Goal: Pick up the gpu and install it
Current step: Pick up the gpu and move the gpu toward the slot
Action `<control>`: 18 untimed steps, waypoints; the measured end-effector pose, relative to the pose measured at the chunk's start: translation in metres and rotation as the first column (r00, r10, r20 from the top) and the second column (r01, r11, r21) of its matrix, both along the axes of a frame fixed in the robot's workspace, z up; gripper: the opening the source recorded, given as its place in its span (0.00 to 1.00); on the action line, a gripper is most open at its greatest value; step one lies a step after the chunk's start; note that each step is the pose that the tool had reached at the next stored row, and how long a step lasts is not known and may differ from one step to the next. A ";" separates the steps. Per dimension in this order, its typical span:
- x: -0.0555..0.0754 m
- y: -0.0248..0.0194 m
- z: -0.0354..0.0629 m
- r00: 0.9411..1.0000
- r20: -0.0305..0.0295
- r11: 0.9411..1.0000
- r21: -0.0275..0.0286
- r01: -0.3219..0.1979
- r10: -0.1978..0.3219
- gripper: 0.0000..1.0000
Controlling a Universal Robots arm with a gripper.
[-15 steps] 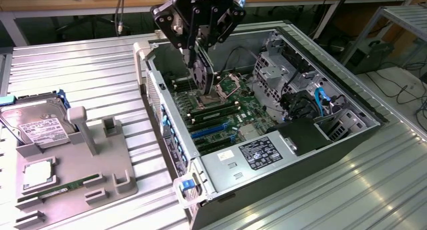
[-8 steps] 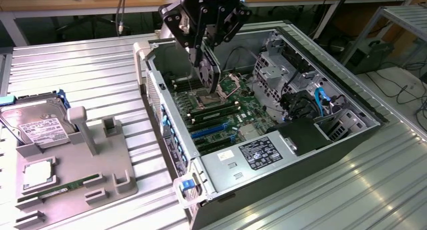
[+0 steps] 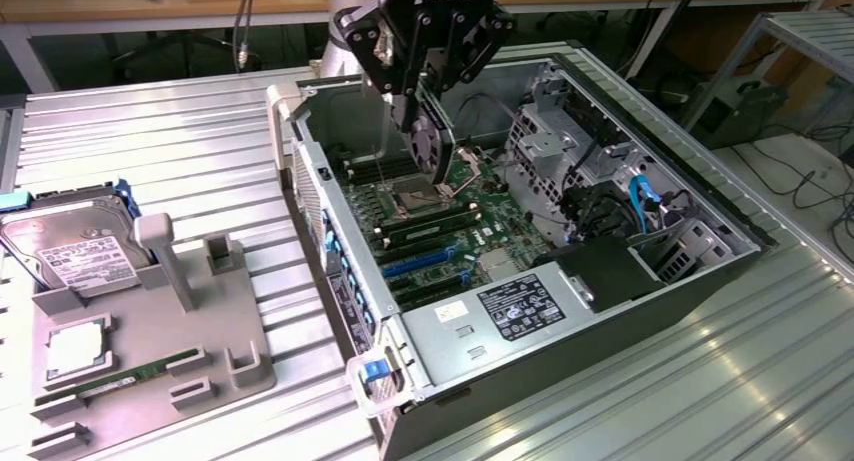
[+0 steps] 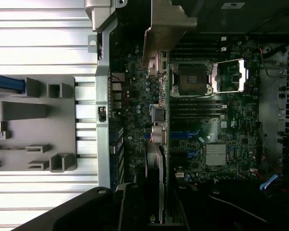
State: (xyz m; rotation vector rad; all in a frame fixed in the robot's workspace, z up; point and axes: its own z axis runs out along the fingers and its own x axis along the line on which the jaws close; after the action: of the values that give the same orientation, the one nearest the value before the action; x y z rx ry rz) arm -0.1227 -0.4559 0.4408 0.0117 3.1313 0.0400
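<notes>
My gripper (image 3: 424,106) hangs over the open computer case (image 3: 694,266), above the motherboard near the CPU socket (image 3: 414,194). It is shut on the gpu (image 3: 430,149), a thin dark card that hangs on edge below the fingers, well above the board. In the wrist view the gpu (image 4: 156,118) appears edge-on, running from between the fingers (image 4: 135,207) out to its silver bracket (image 4: 166,29). It hangs in the air over the motherboard (image 4: 207,125). The blue expansion slots (image 3: 420,266) lie further toward the case's front corner.
A grey parts fixture (image 3: 200,321) stands on the exterior view's left. It holds a silver hard drive (image 3: 67,246), a CPU (image 3: 78,349) and a green RAM stick (image 3: 120,381). Inside the case are a power supply (image 3: 514,311), drive cages (image 3: 561,131) and cables (image 3: 641,206).
</notes>
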 end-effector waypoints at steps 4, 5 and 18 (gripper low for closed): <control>0.005 0.0000 0.0000 1.000 0.000 1.000 0.000 0.000 0.000 0.27; 0.006 0.0000 0.0000 1.000 0.000 1.000 0.000 0.000 0.000 0.27; 0.024 0.0000 -0.0002 1.000 0.000 1.000 0.000 0.000 0.000 0.27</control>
State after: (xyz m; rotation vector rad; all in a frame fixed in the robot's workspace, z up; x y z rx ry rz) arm -0.0988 -0.4559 0.4407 0.0118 3.1313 0.0400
